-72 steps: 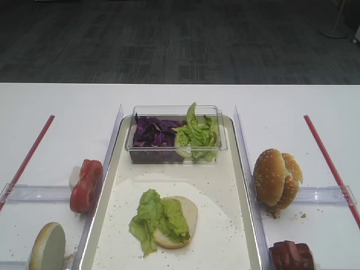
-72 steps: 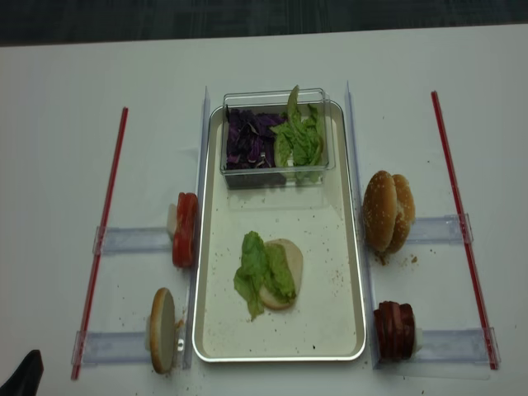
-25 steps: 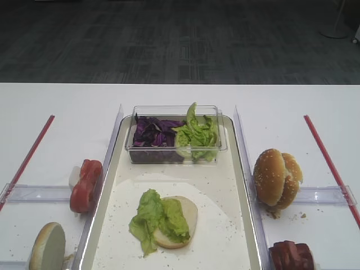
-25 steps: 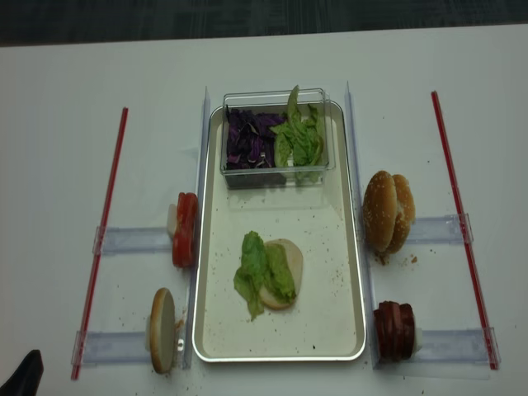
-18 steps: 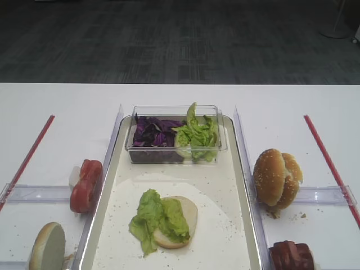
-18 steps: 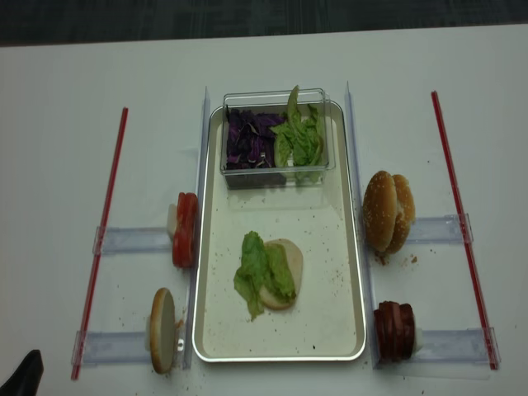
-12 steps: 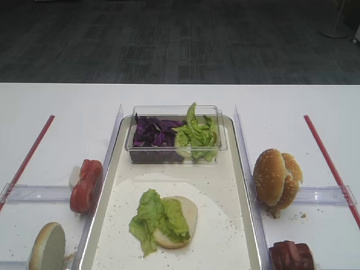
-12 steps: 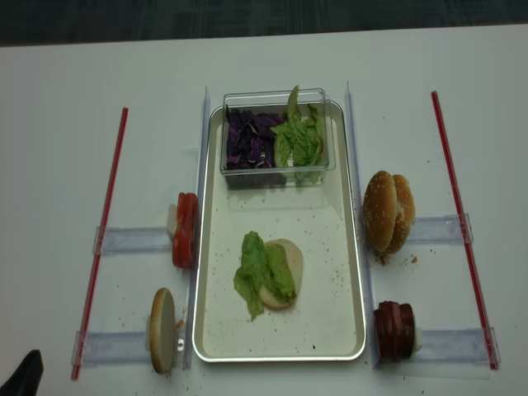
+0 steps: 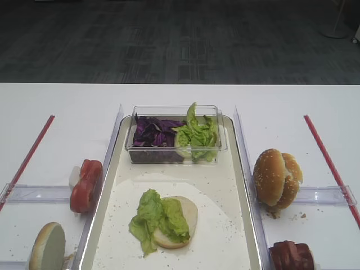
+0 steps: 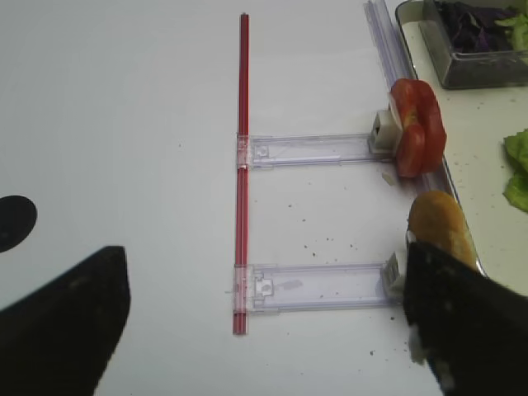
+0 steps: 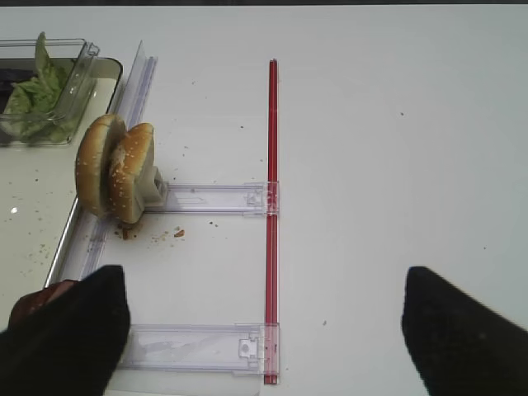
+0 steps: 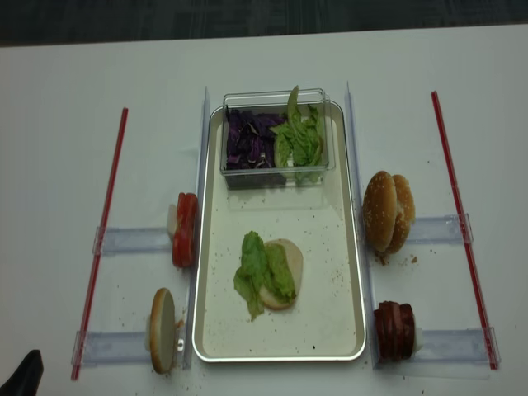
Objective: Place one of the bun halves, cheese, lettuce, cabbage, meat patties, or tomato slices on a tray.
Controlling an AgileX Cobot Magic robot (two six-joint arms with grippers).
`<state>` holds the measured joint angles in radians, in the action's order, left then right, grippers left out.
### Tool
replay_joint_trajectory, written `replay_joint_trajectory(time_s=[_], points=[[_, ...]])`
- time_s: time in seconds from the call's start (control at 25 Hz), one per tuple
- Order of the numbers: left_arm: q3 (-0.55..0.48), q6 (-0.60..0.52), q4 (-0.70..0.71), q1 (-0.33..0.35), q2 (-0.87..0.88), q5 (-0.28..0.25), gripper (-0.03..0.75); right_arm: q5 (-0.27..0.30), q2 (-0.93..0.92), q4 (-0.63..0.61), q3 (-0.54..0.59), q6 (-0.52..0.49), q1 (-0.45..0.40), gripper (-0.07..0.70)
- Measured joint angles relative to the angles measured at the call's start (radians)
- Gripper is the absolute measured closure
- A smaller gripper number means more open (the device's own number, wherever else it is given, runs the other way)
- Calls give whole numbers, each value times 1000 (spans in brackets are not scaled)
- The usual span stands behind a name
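The silver-rimmed tray (image 9: 248, 188) (image 12: 360, 272) lies in the middle. On its floor rests a pale bun half (image 9: 188, 211) (image 12: 293, 257) with a green lettuce leaf (image 9: 151, 216) (image 12: 254, 274) draped over it. Purple cabbage (image 9: 152, 132) and more lettuce (image 9: 198, 135) fill a clear tub at the tray's far end. Tomato slices (image 9: 85, 185) (image 10: 417, 128) and another bun half (image 9: 48, 247) (image 10: 441, 227) stand left of the tray. Sesame bun halves (image 9: 275, 179) (image 11: 115, 169) and meat patties (image 9: 291, 256) (image 11: 37, 299) stand on the right. My left gripper (image 10: 260, 330) and right gripper (image 11: 264, 330) hang open over bare table. No cheese is in view.
Red strips (image 9: 28, 154) (image 9: 329, 163) run along both outer sides of the table. Clear plastic rails (image 11: 214, 198) (image 10: 309, 148) hold the food upright beside the tray. A dark part of the left arm (image 12: 23, 371) pokes in at the front left corner.
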<state>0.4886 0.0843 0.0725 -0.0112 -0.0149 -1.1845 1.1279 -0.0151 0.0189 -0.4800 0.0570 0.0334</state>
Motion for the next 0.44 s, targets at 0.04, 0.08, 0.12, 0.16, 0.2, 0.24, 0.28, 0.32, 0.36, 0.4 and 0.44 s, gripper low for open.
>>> replay_joint_trajectory(time_s=[0.04,0.08,0.12,0.16,0.2,0.24,0.28,0.32,0.36,0.4,0.44], points=[[0,0,0,0,0,0,97,0,0,0,0,0,0,-48],[0,0,0,0,0,0,97,0,0,0,0,0,0,-48],[0,0,0,0,0,0,97,0,0,0,0,2,0,-48],[0,0,0,0,0,0,97,0,0,0,0,2,0,-48],[0,0,0,0,0,0,97,0,0,0,0,2,0,-48],[0,0,0,0,0,0,97,0,0,0,0,2,0,-48],[0,0,0,0,0,0,97,0,0,0,0,2,0,-48],[0,0,0,0,0,0,97,0,0,0,0,2,0,-48],[0,0,0,0,0,0,97,0,0,0,0,2,0,-48],[0,0,0,0,0,0,97,0,0,0,0,2,0,-48],[0,0,0,0,0,0,97,0,0,0,0,2,0,-48]])
